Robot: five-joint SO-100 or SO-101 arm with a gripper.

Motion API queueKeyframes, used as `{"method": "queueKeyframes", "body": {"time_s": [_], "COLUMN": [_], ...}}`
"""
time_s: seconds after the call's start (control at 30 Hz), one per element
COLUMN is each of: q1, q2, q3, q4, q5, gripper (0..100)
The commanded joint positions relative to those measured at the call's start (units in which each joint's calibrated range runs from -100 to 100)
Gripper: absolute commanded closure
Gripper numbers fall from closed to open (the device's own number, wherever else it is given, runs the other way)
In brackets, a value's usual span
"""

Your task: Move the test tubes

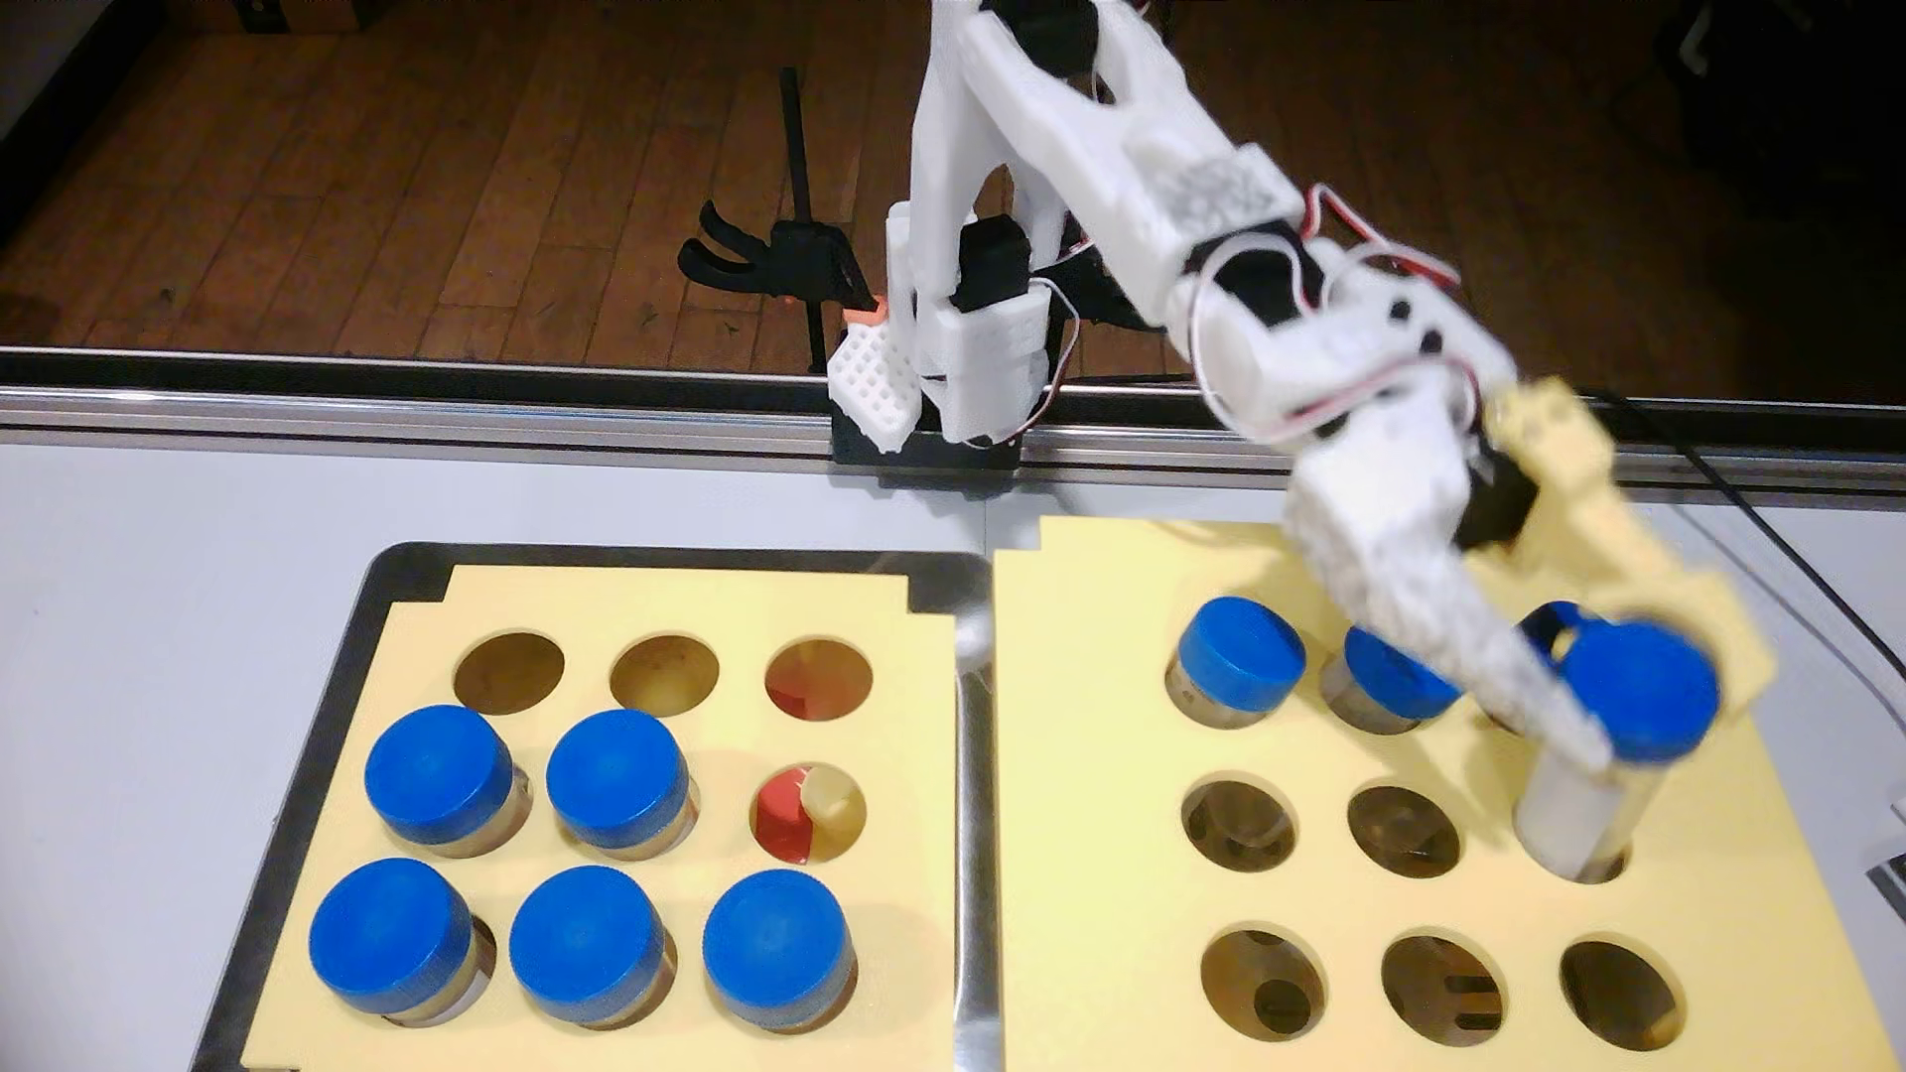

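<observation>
From my screen the white table [155, 618] fills the lower part of the fixed view, with an aluminium rail [413, 412] along its far edge and a dark wooden floor [413, 155] beyond. On the table I see two pale yellow foam racks side by side: the left rack [908, 783] sits in a black metal tray [309, 680], the right rack [1093, 825] lies just beside it, almost touching at the middle.

The white arm [1114, 155] rises from its base [928, 402] on the rail and reaches down to the right over the right rack. Black clamps [763, 258] grip the rail behind the base.

My gripper [1640, 722] (one white finger, one pale yellow) is pinching the blue cap of a held test tube [1578, 814]; its clear body hangs tilted, with the bottom end at the mouth of the middle-row hole on the right side of the right rack. I cannot tell how far in it has gone.

Three seated test tubes stand in the far row of that rack: one clear on the left [1238, 644], one partly behind the white finger [1392, 675], one mostly hidden [1547, 624]. In the left rack five test tubes stand: two in the middle row [438, 768] [617, 768], three in the near row [390, 933] [588, 943] [776, 943]. The middle-row hole on the right [810, 814] shows something red and cream inside.
</observation>
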Motion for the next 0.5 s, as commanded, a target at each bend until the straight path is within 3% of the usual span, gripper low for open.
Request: {"method": "queueKeyframes", "body": {"time_s": [0.0, 0.07, 0.17, 0.23, 0.4, 0.47], "q1": [-1.9, -2.3, -1.9, -1.5, 0.7, 5.9], "q2": [0.7, 0.8, 0.9, 0.9, 0.9, 0.1], "q3": [-1.1, -1.1, -0.8, -1.1, -1.4, -5.5], "q4": [13.4, 14.6, 14.9, 14.9, 14.7, 14.7], "q5": [-0.3, -1.1, -5.0, -5.1, -5.1, -5.0], "gripper": [88, 86, 70, 66, 65, 66]}}
